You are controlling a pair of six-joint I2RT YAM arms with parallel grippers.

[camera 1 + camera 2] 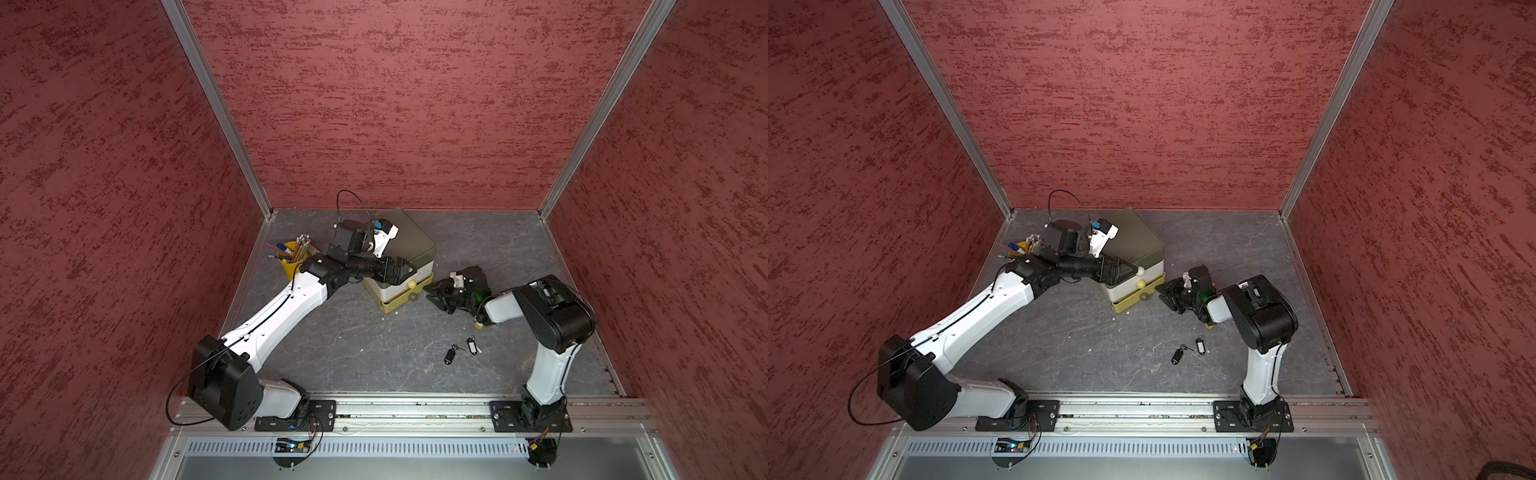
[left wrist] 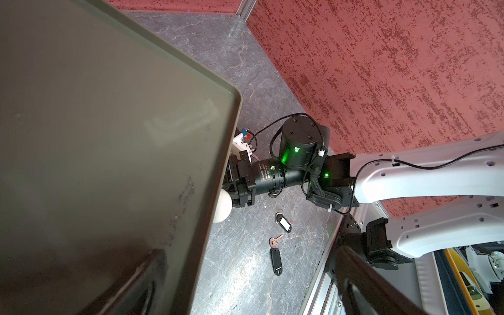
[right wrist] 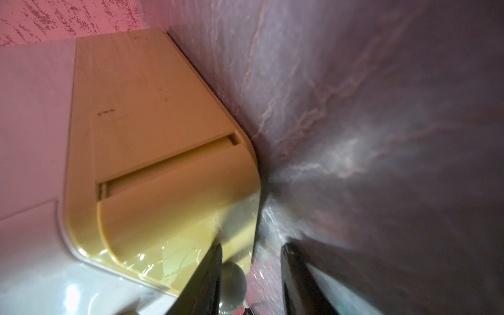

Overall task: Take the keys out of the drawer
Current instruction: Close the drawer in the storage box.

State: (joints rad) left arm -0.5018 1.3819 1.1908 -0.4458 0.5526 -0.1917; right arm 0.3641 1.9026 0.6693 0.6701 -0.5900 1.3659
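Nearest the lens, the left arm's black elbow (image 1: 224,386) sits in the lower left of both top views; the left tool (image 1: 409,270) is at the box (image 1: 409,239) at centre, jaws released at its top edge. Right of the box the right tool (image 3: 252,246) is also released, the grey knob (image 3: 233,283) of the bottom drawer (image 3: 163,163) between its fingers (image 3: 210,272), just beside one. Two black-tagged keys (image 1: 449,356) lie on the worktop (image 1: 353,345) below and right of the box, apart from both tools.

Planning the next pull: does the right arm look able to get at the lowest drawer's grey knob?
Likely yes: the right gripper is open, the grey knob sits between its fingers, and nothing else blocks it.
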